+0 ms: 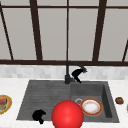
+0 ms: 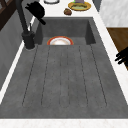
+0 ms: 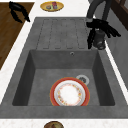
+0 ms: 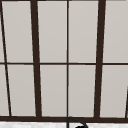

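Right hand (image 1: 78, 73) at the spout end of the black faucet (image 1: 68, 72), which rises from the back rim of the grey sink (image 1: 45, 92) between drainboard and basin. In the right side view the same hand (image 3: 100, 26) sits just in front of the faucet (image 3: 96, 10), level with the spout and above the faucet base; its fingers spread and bend loosely downward. Whether they touch the spout cannot be told, and nothing is seen clasped in them. In the left side view this hand (image 2: 37, 10) lies just beside the faucet column (image 2: 23, 22).

Left hand (image 1: 38, 116) hangs at the front edge of the drainboard, well apart from the faucet, its fingers curled on nothing; it also appears at the edge of the left side view (image 2: 122, 56) and over the wooden floor in the right side view (image 3: 18, 10).

In the basin: a red-rimmed plate (image 1: 91, 106) beside the drain (image 1: 78, 101). A red ball (image 1: 67, 114) stands in the foreground of the front view. On the counter: a yellow plate (image 1: 3, 103) at left, a small brown object (image 1: 119, 100) at right.
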`<act>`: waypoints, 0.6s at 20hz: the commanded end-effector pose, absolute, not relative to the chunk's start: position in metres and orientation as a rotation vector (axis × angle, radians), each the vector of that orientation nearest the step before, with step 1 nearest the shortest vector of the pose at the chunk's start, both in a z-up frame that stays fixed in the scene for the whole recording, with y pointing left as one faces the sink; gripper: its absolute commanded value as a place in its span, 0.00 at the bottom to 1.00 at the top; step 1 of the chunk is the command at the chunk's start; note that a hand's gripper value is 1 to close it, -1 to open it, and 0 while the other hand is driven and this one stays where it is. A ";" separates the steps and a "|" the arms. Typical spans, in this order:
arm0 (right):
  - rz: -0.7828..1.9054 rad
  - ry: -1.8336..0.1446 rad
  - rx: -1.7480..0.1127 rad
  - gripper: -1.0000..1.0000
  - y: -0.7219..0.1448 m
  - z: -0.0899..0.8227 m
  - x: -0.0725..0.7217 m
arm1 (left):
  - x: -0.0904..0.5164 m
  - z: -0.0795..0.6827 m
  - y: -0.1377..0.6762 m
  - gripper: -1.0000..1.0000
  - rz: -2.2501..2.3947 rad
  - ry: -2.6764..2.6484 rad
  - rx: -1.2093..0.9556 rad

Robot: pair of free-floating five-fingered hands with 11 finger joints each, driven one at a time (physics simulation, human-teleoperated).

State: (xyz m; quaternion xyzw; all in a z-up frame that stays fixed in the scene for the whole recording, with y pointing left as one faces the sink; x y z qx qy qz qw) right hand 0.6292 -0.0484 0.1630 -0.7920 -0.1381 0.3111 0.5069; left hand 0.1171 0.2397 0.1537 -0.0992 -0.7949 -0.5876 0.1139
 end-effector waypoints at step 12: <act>0.747 -0.457 -1.654 0.00 -0.088 0.138 0.551 | 0.117 0.154 0.240 0.50 -1.723 -2.331 -0.291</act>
